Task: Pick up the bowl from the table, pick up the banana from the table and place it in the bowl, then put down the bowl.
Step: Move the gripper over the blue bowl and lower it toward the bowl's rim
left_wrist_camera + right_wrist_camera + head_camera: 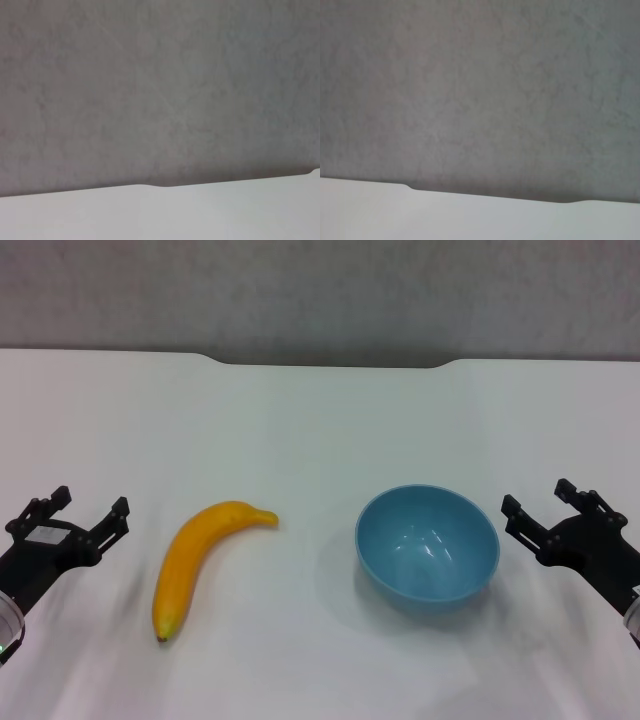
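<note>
Fingers of both our grippers stand apart and hold nothing. Our right gripper [545, 508] hovers just beside the bowl [428, 548], on its outer side, and our left gripper [82, 512] waits near the banana [197, 558], also on the outer side. We judge that the first step, picking up the bowl, is not yet begun. The next move calls for our right gripper to go to the bowl's rim and close on its wall. The bowl is empty and stands upright on the table [320, 420], well apart from the banana, which lies flat at its left.
</note>
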